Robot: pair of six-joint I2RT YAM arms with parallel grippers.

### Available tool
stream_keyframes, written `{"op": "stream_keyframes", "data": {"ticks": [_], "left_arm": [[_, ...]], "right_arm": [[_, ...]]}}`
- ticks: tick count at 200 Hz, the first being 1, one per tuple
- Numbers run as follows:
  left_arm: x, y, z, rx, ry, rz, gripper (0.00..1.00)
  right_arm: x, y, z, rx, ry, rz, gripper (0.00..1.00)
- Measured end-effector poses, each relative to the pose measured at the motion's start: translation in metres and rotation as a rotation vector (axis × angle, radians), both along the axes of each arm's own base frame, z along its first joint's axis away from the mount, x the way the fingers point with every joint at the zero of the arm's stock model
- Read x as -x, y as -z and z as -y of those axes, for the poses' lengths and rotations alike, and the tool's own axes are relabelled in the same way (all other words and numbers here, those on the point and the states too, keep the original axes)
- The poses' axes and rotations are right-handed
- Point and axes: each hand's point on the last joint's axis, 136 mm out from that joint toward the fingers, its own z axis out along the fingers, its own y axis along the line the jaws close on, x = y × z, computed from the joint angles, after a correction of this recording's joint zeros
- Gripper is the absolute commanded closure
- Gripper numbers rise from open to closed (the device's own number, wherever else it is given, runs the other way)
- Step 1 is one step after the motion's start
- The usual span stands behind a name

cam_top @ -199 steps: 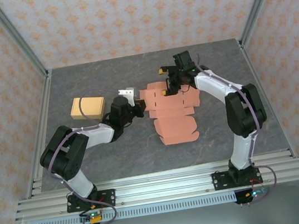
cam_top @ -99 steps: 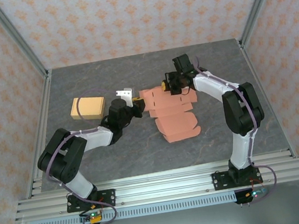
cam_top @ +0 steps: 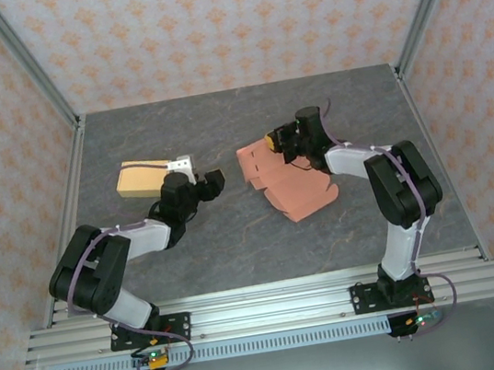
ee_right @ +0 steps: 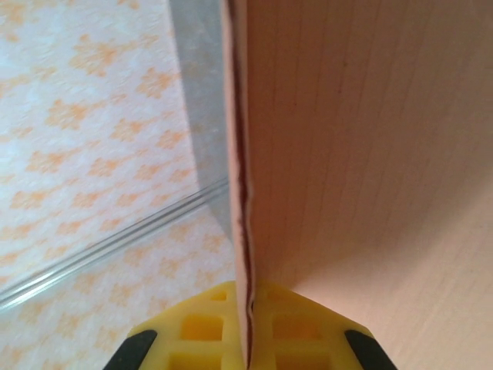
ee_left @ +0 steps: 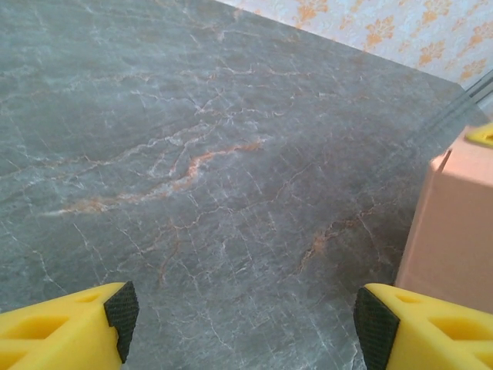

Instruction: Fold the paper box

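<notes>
Right hand [cam_top: 278, 142] is pinched shut on the far-left edge of the paper box [cam_top: 299, 191], a flat pink card blank lying on the desk [cam_top: 237, 242] right of centre. In the right wrist view the card's thin edge runs straight down between the yellow fingers [ee_right: 219, 302], and that panel seems tilted up off the desk. Left hand [cam_top: 210, 183] is wide and holds nothing, low over bare desk just left of the blank and apart from it; its wrist view catches a pink panel at the right border. Step looks like raising a side panel along its crease, early in the task, with most flaps flat. To do it well: grip close to the edge so the card doesn't buckle, swing the panel about the score line rather than dragging the whole blank, and bring the left hand in to pin the flat base or catch the next flap. Risk: the light blank slides or lifts whole. Room: open desk on the near side and left of the blank, plenty for the left hand. A tan box [cam_top: 143, 176] sits just beside the left wrist, so don't back into it. Right arm [cam_top: 355, 158] hangs over the blank's far-right part, cramping folds there. Frame posts [cam_top: 29, 64] and walls [cam_top: 232, 20] are well apart.
</notes>
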Motion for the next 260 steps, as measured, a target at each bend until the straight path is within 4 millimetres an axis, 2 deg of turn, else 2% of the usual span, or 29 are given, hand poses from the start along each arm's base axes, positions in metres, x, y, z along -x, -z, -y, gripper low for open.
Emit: {"op": "stream_keyframes", "data": {"ticks": [35,63,83,103,134,156,197,229,260], "left_arm": [[0.000,0.025,0.011,0.013,0.050,-0.052,0.24],[-0.003,0.036,0.018,0.015,0.081,-0.075,0.25],[-0.010,0.034,0.028,0.011,0.126,-0.061,0.26],[-0.017,0.035,0.036,0.000,0.166,-0.050,0.27],[-0.020,0.050,0.043,-0.027,0.213,-0.069,0.27],[-0.022,0.051,0.045,-0.043,0.226,-0.070,0.28],[-0.031,0.027,0.071,-0.031,0.326,-0.005,0.31],[-0.027,0.034,0.085,-0.044,0.368,-0.016,0.33],[-0.034,0.035,0.097,-0.053,0.374,-0.016,0.38]], "right_arm": [[-0.004,-0.025,-0.005,-0.070,-0.018,0.155,0.98],[-0.002,-0.030,-0.007,-0.067,-0.046,0.241,1.00],[0.002,-0.021,-0.007,-0.039,-0.070,0.269,1.00],[0.005,-0.003,-0.007,-0.018,-0.087,0.269,1.00],[0.006,0.016,-0.007,-0.013,-0.091,0.271,1.00],[0.005,0.018,-0.008,-0.020,-0.094,0.287,1.00],[0.003,0.012,-0.005,-0.035,-0.080,0.317,1.00],[0.004,0.013,-0.001,-0.041,-0.069,0.322,1.00],[0.001,0.014,0.011,-0.045,-0.023,0.338,1.00]]}}
